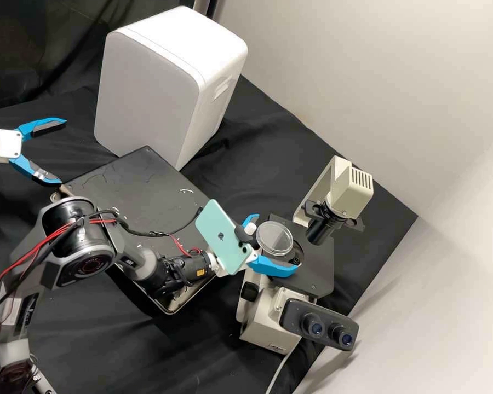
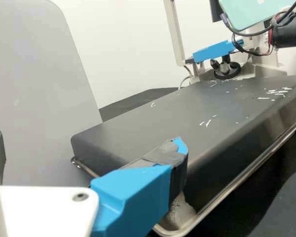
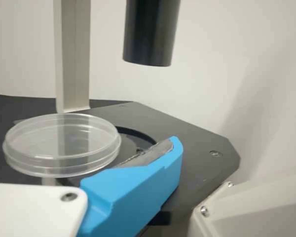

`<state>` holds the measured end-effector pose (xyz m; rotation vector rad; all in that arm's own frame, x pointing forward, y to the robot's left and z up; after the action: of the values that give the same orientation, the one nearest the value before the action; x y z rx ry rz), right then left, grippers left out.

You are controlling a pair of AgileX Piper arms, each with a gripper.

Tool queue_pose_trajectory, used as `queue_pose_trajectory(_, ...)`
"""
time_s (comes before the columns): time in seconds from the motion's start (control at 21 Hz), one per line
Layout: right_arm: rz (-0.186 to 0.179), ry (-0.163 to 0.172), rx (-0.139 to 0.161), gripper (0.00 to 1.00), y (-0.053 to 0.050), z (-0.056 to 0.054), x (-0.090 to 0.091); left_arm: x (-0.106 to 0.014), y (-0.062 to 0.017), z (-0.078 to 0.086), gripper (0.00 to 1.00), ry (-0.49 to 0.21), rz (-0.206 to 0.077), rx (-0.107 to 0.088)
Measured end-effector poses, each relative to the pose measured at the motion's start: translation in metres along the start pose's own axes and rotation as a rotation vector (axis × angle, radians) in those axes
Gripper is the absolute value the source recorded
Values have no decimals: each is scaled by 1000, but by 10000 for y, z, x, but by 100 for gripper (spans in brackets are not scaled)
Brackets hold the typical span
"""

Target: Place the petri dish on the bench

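Note:
A clear round petri dish (image 1: pixel 275 238) (image 3: pixel 61 143) sits on the black stage (image 1: pixel 319 268) (image 3: pixel 197 143) of a white microscope (image 1: pixel 271 320), under its dark condenser tube (image 3: pixel 148 29). My right gripper (image 1: pixel 274 244) is open and straddles the dish, one blue finger (image 3: pixel 138 182) close beside its rim with a small gap. At the far left of the bench my left gripper (image 1: pixel 60 150) (image 2: pixel 87 143) hovers open with nothing in it, next to the corner of a flat black tray (image 1: pixel 142 191) (image 2: pixel 212 123).
A large white box (image 1: pixel 170 82) (image 2: pixel 34 89) stands at the back behind the tray. A black cloth (image 1: pixel 268 158) covers the bench between the box and the microscope. A pale wall (image 1: pixel 400 82) runs along the right side.

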<state>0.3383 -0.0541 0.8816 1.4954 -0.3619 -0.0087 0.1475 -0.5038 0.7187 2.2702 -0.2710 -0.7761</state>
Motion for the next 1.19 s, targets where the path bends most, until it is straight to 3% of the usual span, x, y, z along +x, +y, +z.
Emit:
queue_pose_trajectory(0.52, 17, -29, 8, 100, 29, 91, 100, 8, -7, 14, 100, -8, -4, 0)
queue_pose_trajectory(1.19, 18, -35, 8, 100, 23, 101, 106, 11, -15, 18, 100, -10, -9, 1)
